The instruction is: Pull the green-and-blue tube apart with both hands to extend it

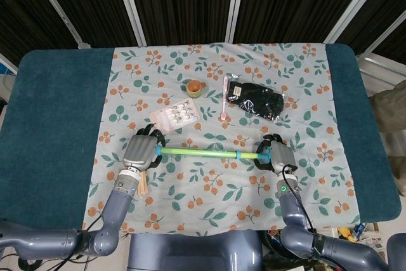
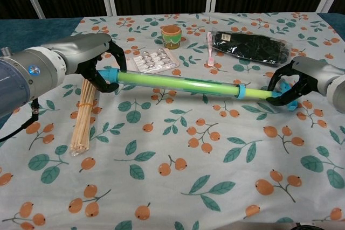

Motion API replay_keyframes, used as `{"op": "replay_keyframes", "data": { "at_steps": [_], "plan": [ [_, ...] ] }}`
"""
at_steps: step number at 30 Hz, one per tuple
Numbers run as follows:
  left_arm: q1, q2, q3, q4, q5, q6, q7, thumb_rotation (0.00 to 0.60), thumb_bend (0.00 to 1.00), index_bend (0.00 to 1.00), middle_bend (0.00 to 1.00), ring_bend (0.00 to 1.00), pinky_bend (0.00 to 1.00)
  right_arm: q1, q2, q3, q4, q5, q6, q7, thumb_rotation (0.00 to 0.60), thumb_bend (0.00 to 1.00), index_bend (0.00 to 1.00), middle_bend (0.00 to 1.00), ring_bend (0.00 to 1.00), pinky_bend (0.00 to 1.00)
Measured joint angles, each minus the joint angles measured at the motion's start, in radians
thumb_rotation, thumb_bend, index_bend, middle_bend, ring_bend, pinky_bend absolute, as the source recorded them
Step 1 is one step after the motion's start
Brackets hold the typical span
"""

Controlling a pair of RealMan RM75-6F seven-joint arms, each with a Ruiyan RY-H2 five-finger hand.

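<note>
The green-and-blue tube [image 2: 186, 84] hangs just above the floral tablecloth [image 2: 178, 154], its blue ends gripped by the left hand [image 2: 99, 63] and the right hand [image 2: 294, 82], fingers curled around each end. From the head view those fingers can be seen past the hands' backs (the chest view shows them too). Only the chest view shows the bundle of wooden sticks [image 2: 83, 117] plainly, just below the left hand.

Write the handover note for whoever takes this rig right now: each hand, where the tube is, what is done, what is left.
Left hand: grips the blue cap at the tube's left end.
Right hand: grips the blue cap at its right end.
Green-and-blue tube: held between both hands above the floral cloth, near the bundle of wooden sticks; blue collar sits close to the right hand.
Done: both ends held, thinner green section showing beyond the collar.
Left: whether full extension is reached cannot be told; pull outward if not, then set down.
</note>
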Motion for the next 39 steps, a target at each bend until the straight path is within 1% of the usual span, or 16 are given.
{"op": "replay_keyframes", "data": {
  "at_steps": [7, 22, 32, 39],
  "plan": [
    [0.009, 0.015, 0.009, -0.028, 0.015, 0.013, -0.003, 0.600, 0.45, 0.52, 0.26, 0.07, 0.20, -0.005, 0.037, 0.004, -0.023, -0.002, 0.016, -0.011, 0.600, 0.47, 0.71, 0.17, 0.06, 0.19],
    [0.055, 0.089, 0.025, -0.091, 0.050, 0.044, -0.045, 0.600, 0.45, 0.52, 0.26, 0.07, 0.20, -0.026, 0.084, -0.007, -0.041, 0.011, 0.044, -0.027, 0.600, 0.47, 0.72, 0.17, 0.06, 0.19],
    [0.108, 0.189, 0.051, -0.125, 0.081, 0.050, -0.101, 0.600, 0.45, 0.52, 0.26, 0.07, 0.20, -0.035, 0.122, -0.009, -0.039, 0.018, 0.060, -0.045, 0.600, 0.47, 0.72, 0.17, 0.06, 0.19],
    [0.144, 0.250, 0.067, -0.122, 0.098, 0.034, -0.157, 0.600, 0.45, 0.52, 0.26, 0.07, 0.20, -0.045, 0.146, -0.011, -0.033, 0.029, 0.065, -0.051, 0.600, 0.47, 0.73, 0.17, 0.06, 0.19]
  ]
}}
